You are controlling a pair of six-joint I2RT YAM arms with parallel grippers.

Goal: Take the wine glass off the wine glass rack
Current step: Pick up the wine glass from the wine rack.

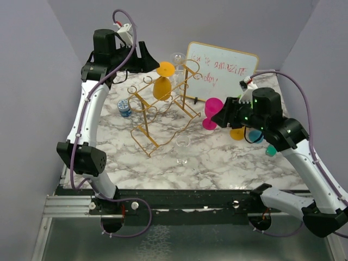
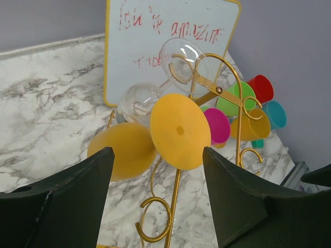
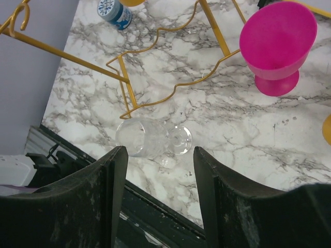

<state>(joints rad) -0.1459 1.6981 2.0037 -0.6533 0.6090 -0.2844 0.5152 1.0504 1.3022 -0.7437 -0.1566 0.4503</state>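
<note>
A yellow wine glass [image 2: 180, 130] hangs bowl-down near the top of the gold wine glass rack [image 1: 163, 111], mid-table. The left gripper [image 2: 158, 153] is open, a finger on either side of the glass's foot, not touching it. At the rack's five o'clock a clear glass [image 3: 147, 138] stands on the table; the right gripper [image 3: 160, 151] hovers to the right of it, open and empty.

Wine glass rack [image 2: 209, 83] gold wire. Wine glass [image 2: 178, 129] yellow-orange, another glass [image 2: 178, 59] clear. Table [image 1: 228, 157] white marble, grey veins. Whiteboard [image 1: 228, 65] white, yellow frame, red writing. Cup [image 3: 276, 44] magenta. Jar [image 3: 115, 13] blue, white-patterned. Left end effector [image 2: 155, 155], right end effector [image 3: 160, 152] black.
</note>
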